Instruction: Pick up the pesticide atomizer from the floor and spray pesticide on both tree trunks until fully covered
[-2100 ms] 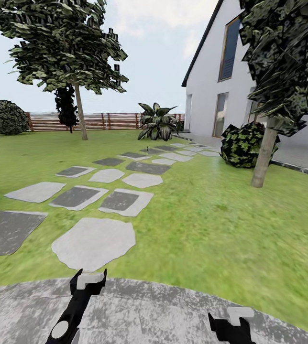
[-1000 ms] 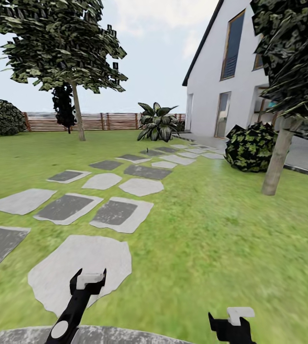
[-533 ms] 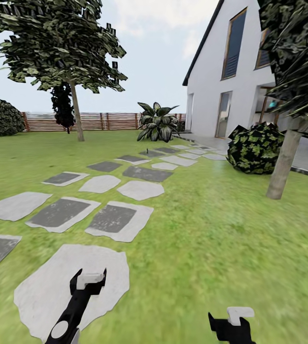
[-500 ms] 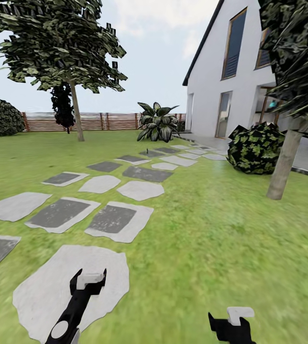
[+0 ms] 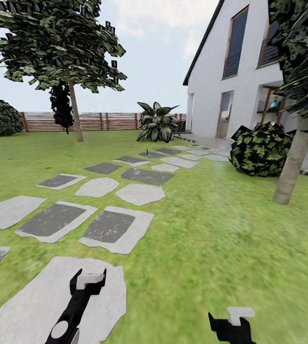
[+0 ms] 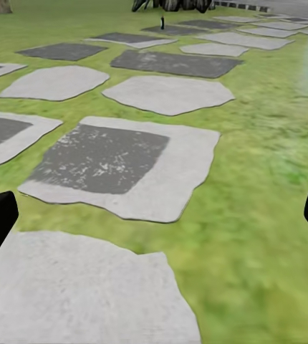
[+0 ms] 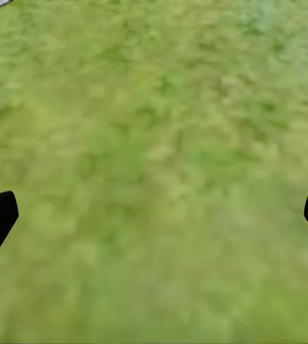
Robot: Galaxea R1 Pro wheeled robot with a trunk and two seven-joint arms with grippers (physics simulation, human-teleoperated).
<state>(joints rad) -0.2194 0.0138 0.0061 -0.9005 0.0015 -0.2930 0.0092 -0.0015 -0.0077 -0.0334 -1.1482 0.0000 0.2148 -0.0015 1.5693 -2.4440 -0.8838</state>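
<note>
Lawn (image 5: 230, 239): matt grass, mottled green, soft-looking. Stepping stones (image 5: 118, 229): flat slabs, some pale and smooth, others with dark, speckled, rough-looking centres inside pale rims. Fence (image 5: 115, 121): brown horizontal wooden slats, matt. Near tree trunk (image 5: 292, 167): grey-brown, mottled, matt bark without sheen. Far tree trunk (image 5: 75, 117): similar dull grey-brown. House wall (image 5: 206, 86): plain white, smooth, matt; its windows (image 5: 234, 43) look glassy in brown frames. Left gripper (image 5: 89, 283) and right gripper (image 5: 233, 321): black matt bodies with white, plastic-looking blocks.

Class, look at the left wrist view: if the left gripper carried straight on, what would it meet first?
Probably the dark-centred stepping stone on the lawn; the left gripper holds nothing, jaws open, though depth is unclear.
</note>
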